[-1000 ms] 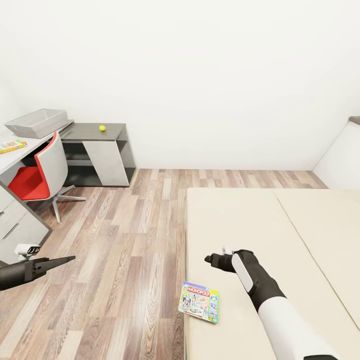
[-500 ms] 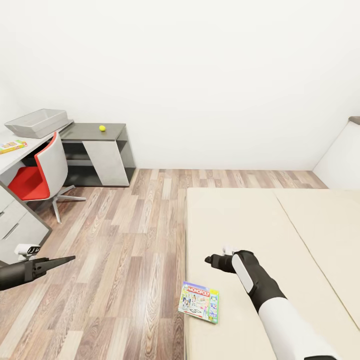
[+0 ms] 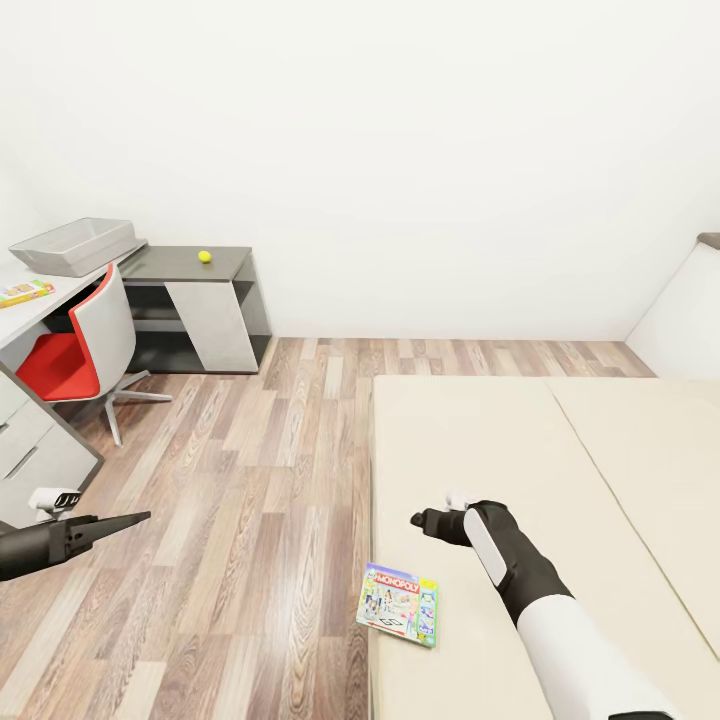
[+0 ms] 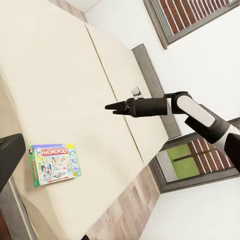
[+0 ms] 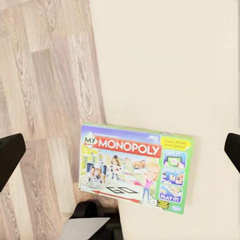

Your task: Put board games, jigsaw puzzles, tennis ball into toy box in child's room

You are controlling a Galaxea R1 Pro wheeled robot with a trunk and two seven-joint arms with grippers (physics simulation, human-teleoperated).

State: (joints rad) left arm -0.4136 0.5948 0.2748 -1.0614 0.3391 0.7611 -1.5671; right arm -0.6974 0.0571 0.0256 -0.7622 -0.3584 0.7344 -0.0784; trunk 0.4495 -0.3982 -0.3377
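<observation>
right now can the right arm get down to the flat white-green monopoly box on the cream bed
Probably yes: the right gripper hovers open over the bed, with the Monopoly box lying flat near the mattress edge below it and nothing between them.

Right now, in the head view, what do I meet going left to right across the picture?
Toy box → red chair → tennis ball → Monopoly box → right gripper.

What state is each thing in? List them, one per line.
Monopoly box: flat at the edge of the bed, lid up, unheld.
Tennis ball: resting on the lower desk section.
Toy box: upright on the white desk.
Right gripper: fingers open, empty.
</observation>
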